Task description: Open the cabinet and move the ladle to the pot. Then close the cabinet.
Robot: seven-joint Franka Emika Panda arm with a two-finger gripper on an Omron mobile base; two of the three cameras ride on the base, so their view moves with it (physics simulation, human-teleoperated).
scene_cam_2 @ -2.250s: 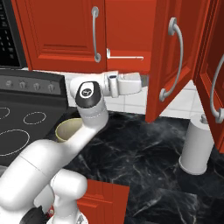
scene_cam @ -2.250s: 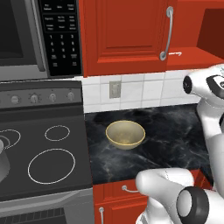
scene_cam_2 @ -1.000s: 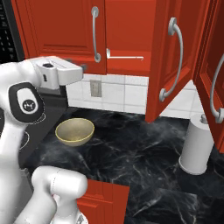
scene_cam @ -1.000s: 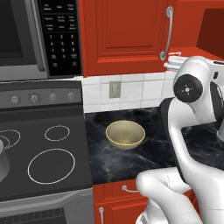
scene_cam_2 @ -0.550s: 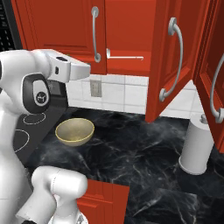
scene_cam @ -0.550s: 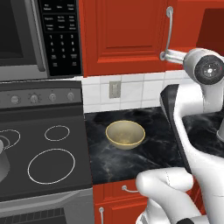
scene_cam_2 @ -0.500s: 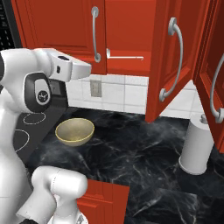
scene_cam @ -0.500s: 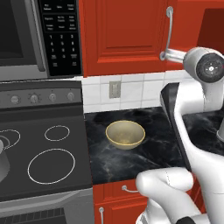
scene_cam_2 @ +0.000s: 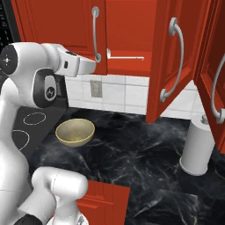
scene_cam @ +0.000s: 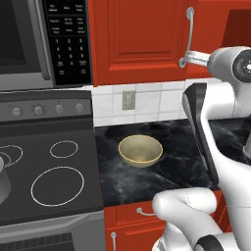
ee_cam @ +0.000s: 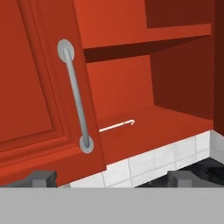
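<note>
The cabinet (scene_cam_2: 57, 22) has its left door (ee_cam: 35, 87) shut and its right door (scene_cam_2: 169, 44) swung open. On its lower shelf lies the ladle (scene_cam_2: 125, 57), a thin white stick with a hooked end (ee_cam: 117, 126). My gripper (scene_cam_2: 93, 66) hovers in front of the left door's bottom edge, just below that door's handle (scene_cam: 188, 34), and faces the open shelf. It is open and holds nothing; its fingertips (ee_cam: 41, 178) stand far apart. A sliver of the grey pot (scene_cam: 2, 181) shows on the stove at the far left edge.
A yellowish bowl (scene_cam: 140, 149) sits on the black marble counter (scene_cam_2: 132, 154). A white canister (scene_cam_2: 197, 147) stands at the right under another open red door (scene_cam_2: 215, 79). The stove (scene_cam: 49, 171) and microwave (scene_cam: 29, 39) are to the left.
The arm has swung its elbow round and drawn the hand back left from the open shelf to the left door's lower edge. In the last half second its wrist and forearm have shifted right and up.
</note>
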